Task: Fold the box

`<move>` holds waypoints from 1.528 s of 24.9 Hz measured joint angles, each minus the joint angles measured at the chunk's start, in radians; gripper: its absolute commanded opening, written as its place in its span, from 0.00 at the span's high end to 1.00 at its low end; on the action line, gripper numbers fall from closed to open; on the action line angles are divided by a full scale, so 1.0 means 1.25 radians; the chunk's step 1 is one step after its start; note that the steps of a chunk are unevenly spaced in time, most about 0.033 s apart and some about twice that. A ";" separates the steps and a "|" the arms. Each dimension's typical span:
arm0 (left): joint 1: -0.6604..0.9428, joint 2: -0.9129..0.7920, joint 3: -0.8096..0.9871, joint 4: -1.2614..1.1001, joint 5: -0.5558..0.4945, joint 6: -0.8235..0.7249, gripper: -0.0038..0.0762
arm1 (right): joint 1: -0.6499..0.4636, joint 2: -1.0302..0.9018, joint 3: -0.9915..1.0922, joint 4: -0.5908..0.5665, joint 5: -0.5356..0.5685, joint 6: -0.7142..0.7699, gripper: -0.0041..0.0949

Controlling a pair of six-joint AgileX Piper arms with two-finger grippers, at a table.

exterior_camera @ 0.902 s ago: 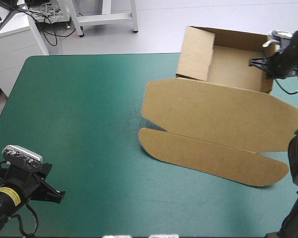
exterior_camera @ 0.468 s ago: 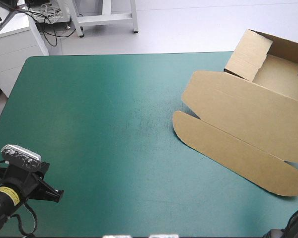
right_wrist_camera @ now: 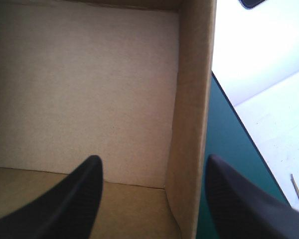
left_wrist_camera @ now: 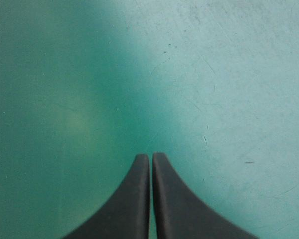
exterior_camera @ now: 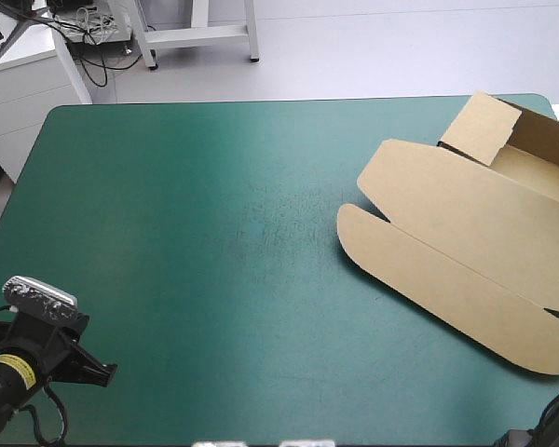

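Our R gripper stands apart, astride the box's side wall, prob. ready to pinch it; box sits at the table's far right corner, lid flat; L gripper together, parked near left corner.

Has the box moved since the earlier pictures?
Yes. The box has slid toward the right edge of the table, leaving more bare cover on its left.

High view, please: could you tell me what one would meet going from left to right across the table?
left gripper, shut, at the near left corner → bare teal-green table cover → brown box, its flat lid first, at the right edge
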 measured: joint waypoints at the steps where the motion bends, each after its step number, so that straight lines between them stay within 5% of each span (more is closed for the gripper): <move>1: 0.000 0.000 0.000 0.000 0.006 0.000 0.96 | 0.000 -0.002 0.000 0.001 0.000 0.002 0.23; 6: 0.000 0.000 0.000 0.000 0.015 0.000 0.96 | 0.000 -0.070 0.001 0.008 0.000 0.007 0.23; 9: 0.000 0.000 0.000 0.002 0.017 0.000 0.96 | 0.000 -0.144 0.002 0.015 0.000 0.002 0.31; 14: 0.000 0.000 0.000 0.006 0.017 0.000 0.96 | 0.000 -0.304 0.041 0.076 0.000 -0.018 0.74; 15: 0.000 0.000 0.000 0.006 0.017 0.000 0.96 | 0.000 -0.338 0.057 0.091 0.000 -0.027 0.96; 20: 0.000 0.000 0.000 0.000 0.017 -0.001 0.96 | 0.021 -0.556 0.237 0.215 -0.001 -0.078 0.98; 30: 0.000 -0.111 0.000 -0.063 -0.042 0.029 0.96 | 0.303 -0.974 0.734 0.242 -0.169 -0.307 0.98; 38: 0.000 -0.281 0.090 -0.083 -0.075 0.040 0.96 | 0.332 -1.227 1.010 0.241 -0.228 -0.368 0.98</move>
